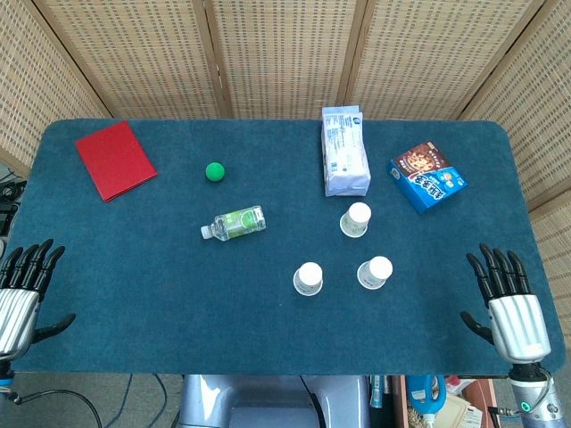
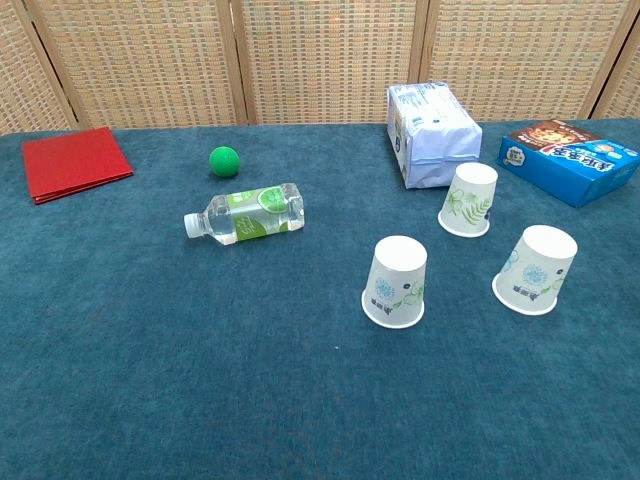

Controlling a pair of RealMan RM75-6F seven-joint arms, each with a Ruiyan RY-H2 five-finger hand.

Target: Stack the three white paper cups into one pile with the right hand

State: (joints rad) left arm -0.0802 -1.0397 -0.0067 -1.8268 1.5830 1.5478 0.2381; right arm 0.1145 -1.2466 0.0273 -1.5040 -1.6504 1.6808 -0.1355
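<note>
Woven-cane screens close off the far side, and a blue-carpeted table point(image 1: 161, 294) carries everything in the scene. Three white paper cups stand mouth-down and apart from one another right of centre: the far cup point(image 2: 468, 199) between 2 and 3 o'clock from the table's middle, the near-left cup point(image 2: 395, 281) at about 5 o'clock, and the near-right cup point(image 2: 537, 269) at about 4 o'clock.

Handling, as a judgement: you should expect each cup to be very light and thin-walled, so it will dent under a firm squeeze and will skid on the cloth if nudged. Take hold across the side wall, around mid-height, with a gentle pinch; the tapered bases point up, so one cup should drop over another without turning it.

Containers: being inverted, the cups show nothing of their insides. A clear water bottle point(image 2: 246, 212) with a green label lies on its side at 10 o'clock; you cannot tell its fill. A white packet point(image 2: 430, 133) and a blue box point(image 2: 570, 160) lie at 1 and 2 o'clock, both closed. A green ball point(image 2: 224, 160) and a red folder point(image 2: 74, 162) sit at 11 and 10 o'clock.

Your right hand point(image 1: 508, 308) rests at the near right edge, fingers spread, holding nothing. Your left hand point(image 1: 22, 294) lies likewise at the near left edge, empty.
</note>
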